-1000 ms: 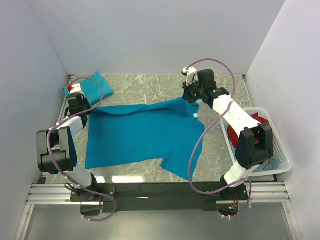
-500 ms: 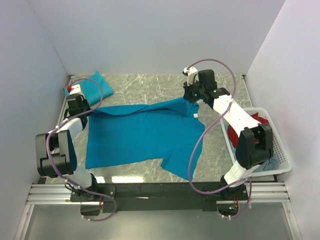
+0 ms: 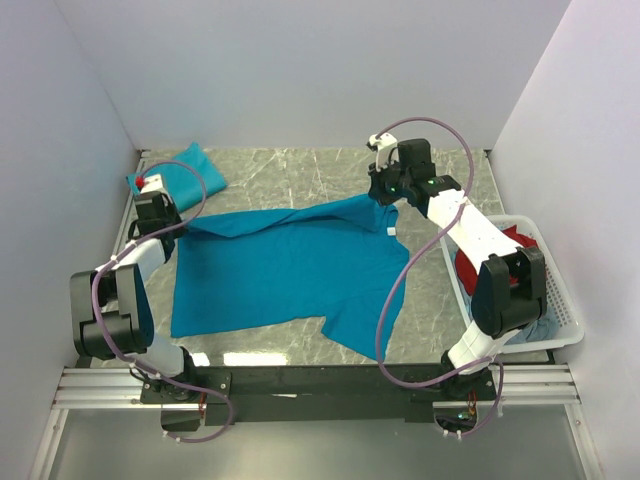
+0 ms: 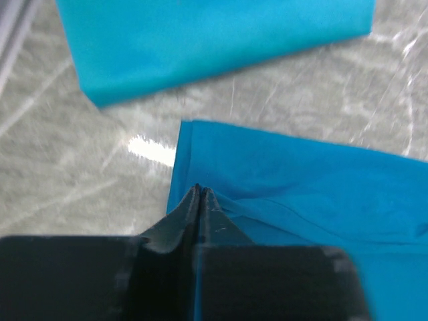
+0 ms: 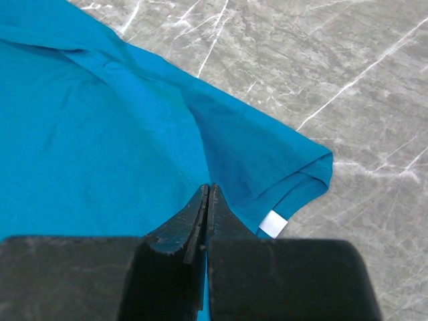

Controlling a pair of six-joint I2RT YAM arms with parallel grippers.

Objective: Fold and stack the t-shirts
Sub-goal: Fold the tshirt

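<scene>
The left end effector and right end effector each pinched the spread t-shirt at its far edge; letting go of it seemed next.

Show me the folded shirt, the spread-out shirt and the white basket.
folded shirt (image 3: 185, 172), top view, middle of the cloth.
spread-out shirt (image 3: 270, 275), top view, its chest area.
white basket (image 3: 562, 292), top view, its right rim.

A bright teal-blue short-sleeved cloth t-shirt lies spread open across the middle of the counter, its far corners drawn outward, with a small white label at its right edge. A folded teal-blue cloth t-shirt lies apart in the far left corner.
</scene>
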